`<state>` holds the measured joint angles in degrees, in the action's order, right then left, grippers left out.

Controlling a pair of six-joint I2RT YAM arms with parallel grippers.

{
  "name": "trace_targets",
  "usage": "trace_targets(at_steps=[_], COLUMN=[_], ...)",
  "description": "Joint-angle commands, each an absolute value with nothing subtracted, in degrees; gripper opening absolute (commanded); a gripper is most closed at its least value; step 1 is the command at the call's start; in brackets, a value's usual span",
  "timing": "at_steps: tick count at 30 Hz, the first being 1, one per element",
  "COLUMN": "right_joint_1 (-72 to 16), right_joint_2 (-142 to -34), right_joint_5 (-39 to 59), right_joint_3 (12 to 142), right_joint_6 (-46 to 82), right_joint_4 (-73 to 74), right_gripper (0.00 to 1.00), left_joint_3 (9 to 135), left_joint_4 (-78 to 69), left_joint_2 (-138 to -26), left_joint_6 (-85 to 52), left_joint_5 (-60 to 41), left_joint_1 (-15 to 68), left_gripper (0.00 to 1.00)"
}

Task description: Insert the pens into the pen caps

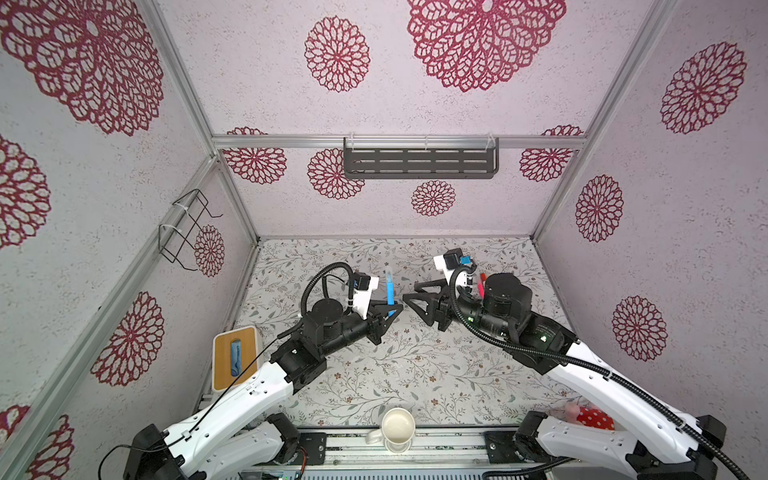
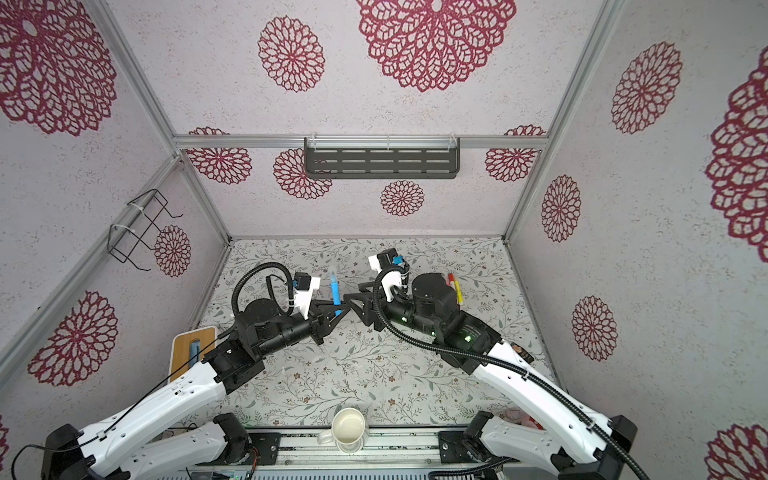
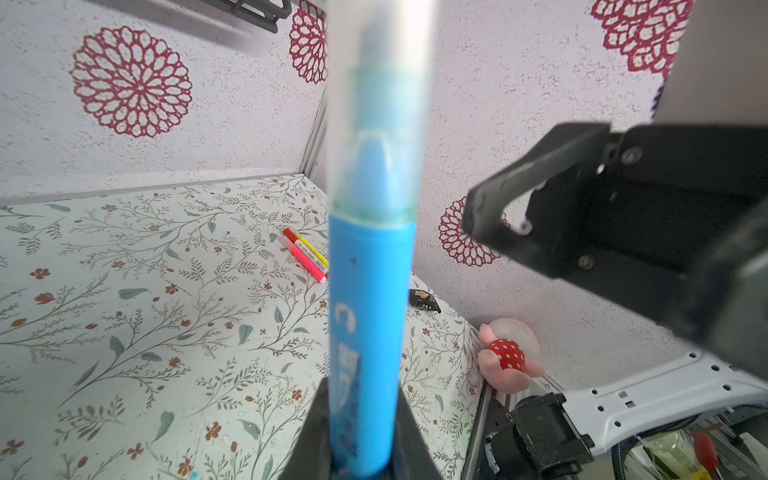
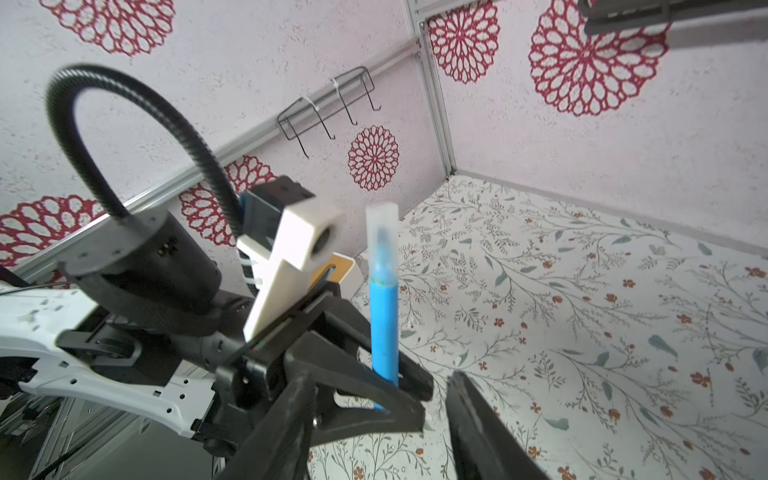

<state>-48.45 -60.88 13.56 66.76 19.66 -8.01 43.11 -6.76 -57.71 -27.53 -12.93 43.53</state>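
I am holding the blue pen (image 1: 390, 291) in the left gripper (image 1: 394, 308), whose jaws are closed tight on the lower end of the barrel, above the middle of the table (image 1: 415, 374). The pen is standing up out of the jaws, with its long axis leaning toward the far edge as far as I can judge. A clear cap (image 4: 381, 232) is sitting over its tip. In the left wrist view the rim of the cap is meeting the barrel, so I am judging this pen as finished.

The right gripper (image 1: 410, 292) is hanging just beside the pen, on its right side, with the jaws apart and nothing between them, and it is not touching the pen. The other pens (image 3: 307, 253) are lying together near the right edge of the table, close to the right arm, so I am thinking the right arm is the nearer one for them. I am not seeing any loose cap.
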Motion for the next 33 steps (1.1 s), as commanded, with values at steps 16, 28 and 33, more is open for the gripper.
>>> trace_targets(at_steps=[16,28,33], right_joint_1=[-46.00,-26.46,-22.76], right_joint_2=[-70.09,-81.38,-93.92], right_joint_5=[13.30,-3.51,-11.24], right_joint_3=[69.83,72.65,76.46], right_joint_6=[18.73,8.72,5.82], right_joint_4=[-7.16,-28.84,-34.48], right_gripper=[0.00,0.00,0.00], left_joint_3=[44.64,42.54,40.30], left_joint_4=[-5.64,6.83,12.76], left_joint_2=[-61.33,-54.57,-52.07], left_joint_6=[-25.02,-24.19,-27.93], left_joint_5=[-7.42,34.04,43.37], left_joint_1=[47.09,46.68,45.38], left_gripper=[0.30,0.92,0.92])
